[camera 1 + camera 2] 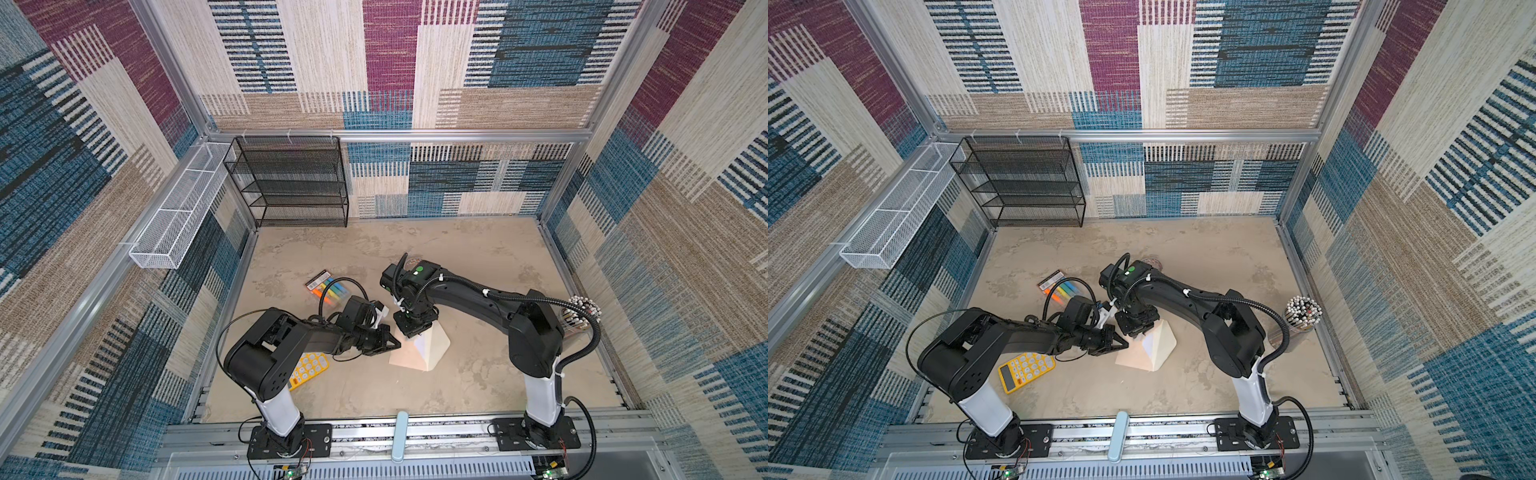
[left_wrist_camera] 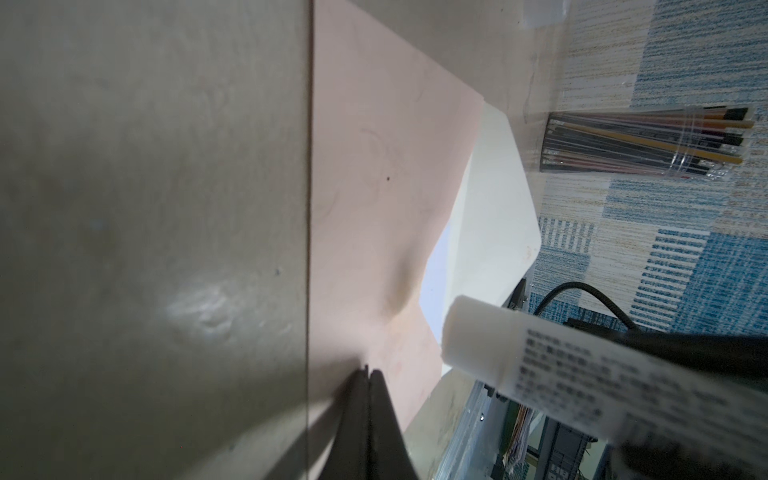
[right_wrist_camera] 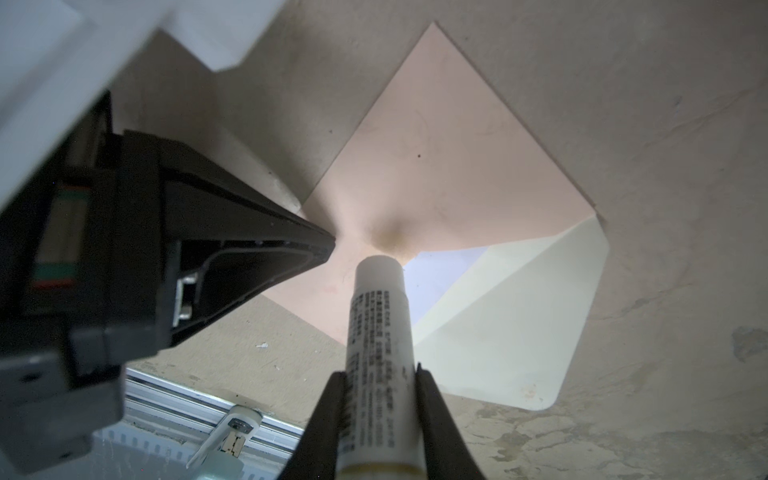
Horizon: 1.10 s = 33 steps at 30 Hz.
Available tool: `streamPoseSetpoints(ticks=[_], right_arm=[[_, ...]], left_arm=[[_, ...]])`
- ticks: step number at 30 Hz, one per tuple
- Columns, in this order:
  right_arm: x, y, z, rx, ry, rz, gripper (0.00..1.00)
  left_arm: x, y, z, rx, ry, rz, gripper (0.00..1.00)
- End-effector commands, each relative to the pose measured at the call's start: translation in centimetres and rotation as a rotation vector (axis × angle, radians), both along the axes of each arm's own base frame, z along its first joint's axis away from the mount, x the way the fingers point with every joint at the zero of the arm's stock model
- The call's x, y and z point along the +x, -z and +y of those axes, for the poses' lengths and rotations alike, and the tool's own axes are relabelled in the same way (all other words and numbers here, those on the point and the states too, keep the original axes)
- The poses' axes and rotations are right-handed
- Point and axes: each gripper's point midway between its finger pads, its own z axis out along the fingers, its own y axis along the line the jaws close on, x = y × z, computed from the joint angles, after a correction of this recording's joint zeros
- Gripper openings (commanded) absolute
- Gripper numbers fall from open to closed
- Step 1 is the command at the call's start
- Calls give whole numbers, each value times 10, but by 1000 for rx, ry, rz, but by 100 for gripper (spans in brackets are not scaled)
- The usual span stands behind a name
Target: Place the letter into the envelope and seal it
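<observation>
Right hand (image 3: pixel 379 372) clamps a glue stick (image 3: pixel 380 299), tip at the mouth of the envelope (image 3: pixel 436 158) for sealing; I reckon the left hand (image 2: pixel 368 372), pinched shut, pins it to the desk (image 3: pixel 665 124).

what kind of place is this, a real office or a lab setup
Probably a robot test cell dressed as a desk, not an office: patterned panels in an aluminium frame wall it in, a left arm and right arm bolt to a front rail, and a calculator and pencil cup sit inside.

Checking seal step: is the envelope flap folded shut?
No, the flap of the envelope lies open, the letter showing inside.
</observation>
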Motion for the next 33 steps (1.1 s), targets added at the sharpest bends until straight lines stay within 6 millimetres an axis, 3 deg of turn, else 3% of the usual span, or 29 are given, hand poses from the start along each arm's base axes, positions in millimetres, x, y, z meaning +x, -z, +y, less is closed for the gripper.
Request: streamPoseSetpoints(ticks=[1,15,33], right_arm=[[1,2,-1,-14,-10,-5,0],[2,13,4,-17,-24,20,0],[14,32,-11,-172,-30,6,0]], left_arm=[[-6,15,10,71,-21,39,0],[-7,15,10,67,-18,39,0],[-8,16,10,69,-12,42,0]])
